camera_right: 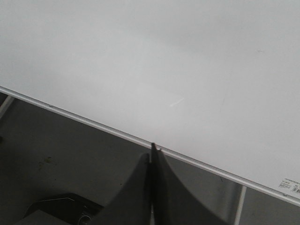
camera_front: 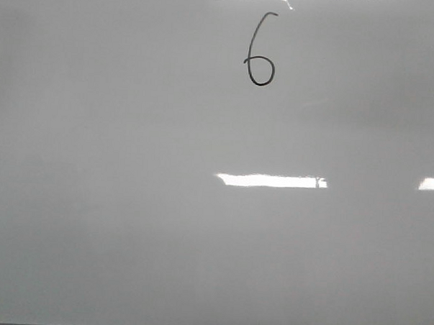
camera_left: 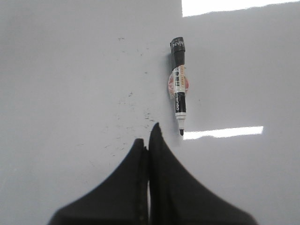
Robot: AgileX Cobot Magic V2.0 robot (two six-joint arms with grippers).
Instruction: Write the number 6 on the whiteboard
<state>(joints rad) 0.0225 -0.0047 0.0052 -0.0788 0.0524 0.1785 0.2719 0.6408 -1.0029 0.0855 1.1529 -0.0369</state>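
Observation:
A thin black hand-drawn number 6 (camera_front: pixel 261 51) stands on the glossy pale whiteboard (camera_front: pixel 129 202) at the top centre of the front view. No gripper shows in the front view. In the left wrist view my left gripper (camera_left: pixel 149 136) is shut and empty above the whiteboard (camera_left: pixel 70 84). An uncapped black and white marker (camera_left: pixel 178 86) lies flat on the board just beyond the fingertips, its tip toward them. In the right wrist view my right gripper (camera_right: pixel 151 151) is shut and empty over the whiteboard's metal edge (camera_right: pixel 93 123).
Faint smudges (camera_left: pixel 126 101) mark the board near the marker. Bright light reflections (camera_front: pixel 270 181) lie on the board. Beyond the board's edge is a dark floor (camera_right: pixel 56 154) with a frame leg (camera_right: pixel 239 204).

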